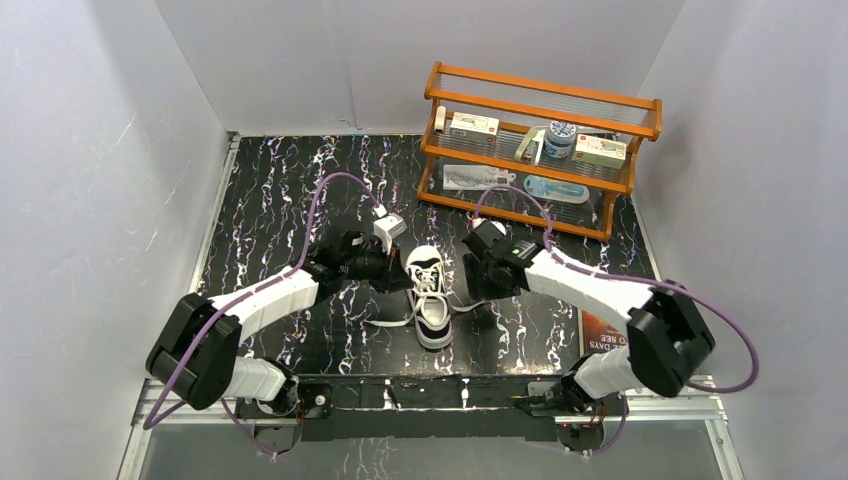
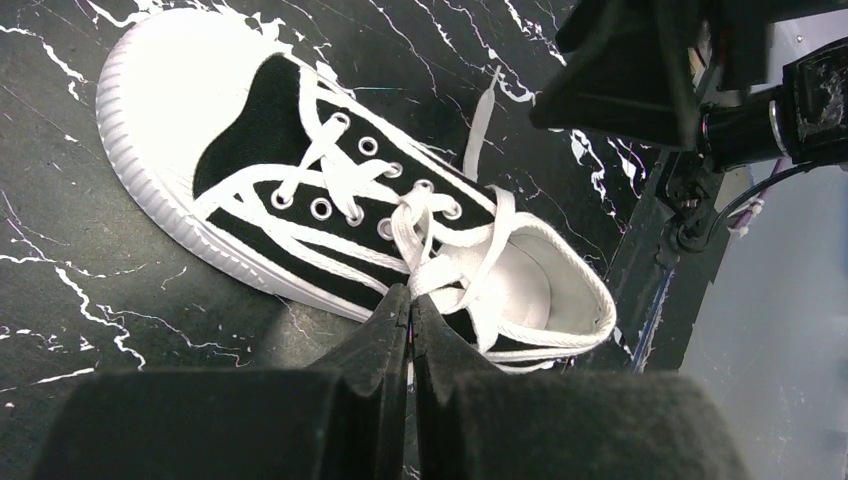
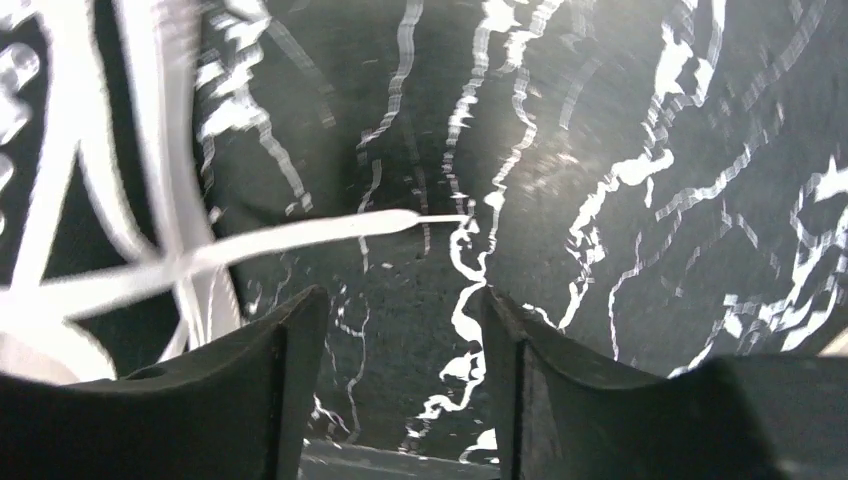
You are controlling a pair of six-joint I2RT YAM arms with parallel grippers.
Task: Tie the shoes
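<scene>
Open black tabletop veined in white (image 1: 290, 200) spreads outward of my left pincer (image 2: 408, 293) as far as the grey wall, and more of it lies ahead of both pincers. Ahead of my right pincer (image 3: 400, 300), near the far edge, stands an orange wooden rack holding small packets (image 1: 500, 162), so room there is tighter. Behind both pincers a metal rail (image 1: 700, 400) runs along the near edge.

Between the 2 pincers sits the small black canvas sneaker with white rubber sole and toe cap (image 1: 431, 305), upright on its sole, toe towards the far edge and heel towards my bases.

My 2 arms reach forward and bend inward, low over the tabletop, 1 at each flank of the sneaker. The left pincer is pressed closed, tips against the sneaker's side where its long white laces (image 2: 450, 265) cross the collar. Whether a strand is nipped, I cannot tell. The right pincer stands wide with nothing between its fingers. 1 loose lace end (image 3: 330, 228) lies on the tabletop just ahead of it.
</scene>
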